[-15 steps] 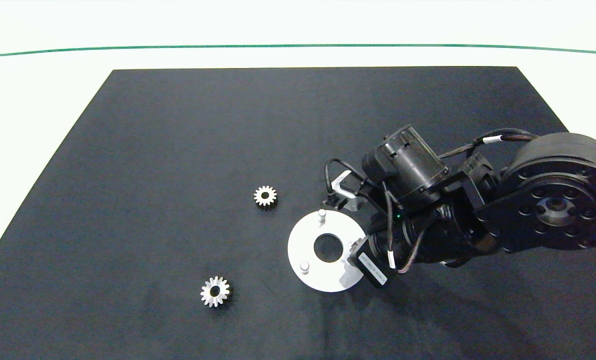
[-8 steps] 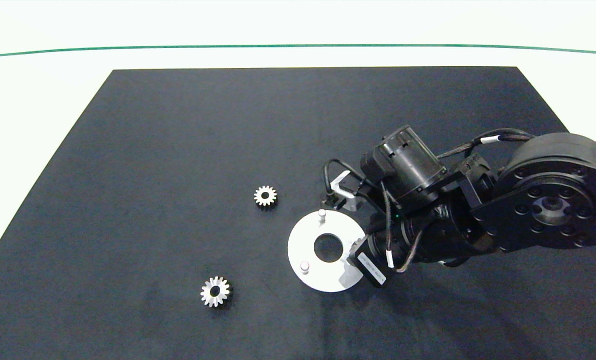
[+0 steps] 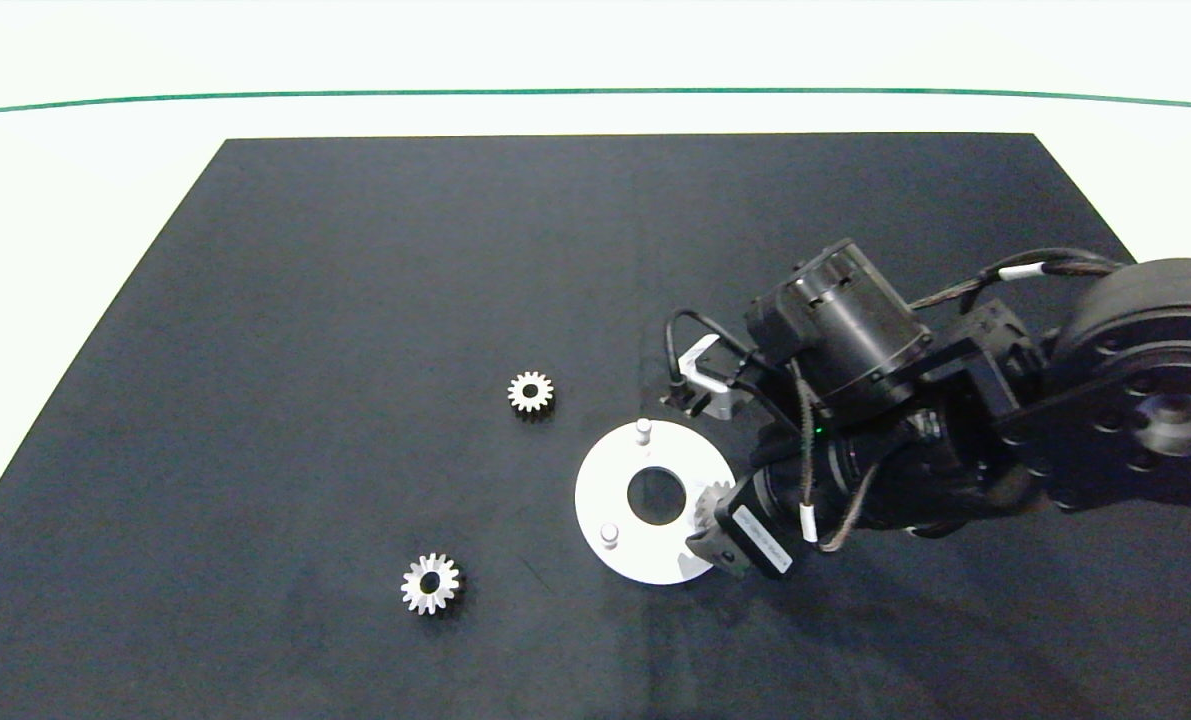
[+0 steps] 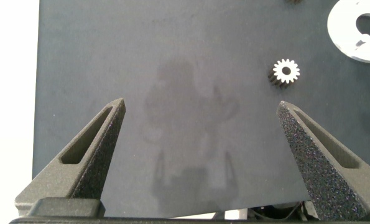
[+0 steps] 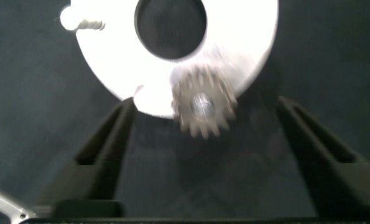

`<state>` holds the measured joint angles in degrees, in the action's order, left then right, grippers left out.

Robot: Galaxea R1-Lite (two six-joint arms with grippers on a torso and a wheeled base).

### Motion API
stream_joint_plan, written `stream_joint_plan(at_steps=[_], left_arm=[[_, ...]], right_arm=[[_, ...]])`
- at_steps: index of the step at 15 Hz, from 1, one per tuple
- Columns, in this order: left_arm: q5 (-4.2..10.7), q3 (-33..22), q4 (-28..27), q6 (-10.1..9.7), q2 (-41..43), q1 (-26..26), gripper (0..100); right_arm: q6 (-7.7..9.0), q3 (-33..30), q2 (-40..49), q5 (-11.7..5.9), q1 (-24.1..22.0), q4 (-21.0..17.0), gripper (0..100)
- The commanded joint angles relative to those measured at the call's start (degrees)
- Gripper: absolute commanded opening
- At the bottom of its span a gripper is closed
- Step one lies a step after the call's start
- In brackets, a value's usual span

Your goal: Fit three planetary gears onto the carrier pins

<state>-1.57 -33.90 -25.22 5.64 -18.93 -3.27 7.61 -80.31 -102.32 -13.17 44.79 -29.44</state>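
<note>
Surface: we see a black mat (image 3: 375, 300) laid over a white surface (image 3: 75, 200), with a green line (image 3: 595, 92) running along the far side.
Open room: the far half of the mat and its left part lie bare; the near right part is filled by the right arm.
Disc: the flat white disc (image 3: 615, 540) sits right of centre, its large centre hole uncovered.
Carrier pins: we count two bare carrier pins (image 3: 643, 430), one at the disc's far edge and one on its near-left part.
Seated gear: one gear (image 5: 203, 107) sits on the third pin at the disc's right edge, the pin's end showing in its bore.
Loose planetary gears: one (image 3: 530, 392) lies flat on the mat left of the disc, another (image 3: 431, 583) nearer us and further left, well apart.
Right pincer: the right pincer (image 5: 204, 140) hangs over the disc's right edge, released, its fingers (image 5: 107, 146) spread either side of the seated gear without touching it.
Left pincer: the left pincer (image 4: 200, 140) hovers above bare mat near its left edge, fingers wide apart and holding nothing.
</note>
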Motion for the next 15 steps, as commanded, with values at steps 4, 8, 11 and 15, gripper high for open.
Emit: stream_joint_plan(at_steps=[4,8,11,15], left_arm=[[-0.01,2.35,0.88,-0.02,-1.81,0.37,100],[-0.71,13.51,12.65,2.27,-2.51,-0.25,100],[-0.98,20.37,13.27,11.67,-2.69,-2.36,100],[-1.06,20.1,15.29,13.34,-8.23,-5.7,100]], right_arm=[[-2.33,22.66,45.45,-10.39,-5.15,-0.27,100],[-0.84,27.84,65.67,-11.71,-18.16,-4.75,100],[2.06,27.84,78.94,-11.71,-24.31,-12.22,100],[2.68,28.19,90.45,-11.71,-28.0,-22.42,100]])
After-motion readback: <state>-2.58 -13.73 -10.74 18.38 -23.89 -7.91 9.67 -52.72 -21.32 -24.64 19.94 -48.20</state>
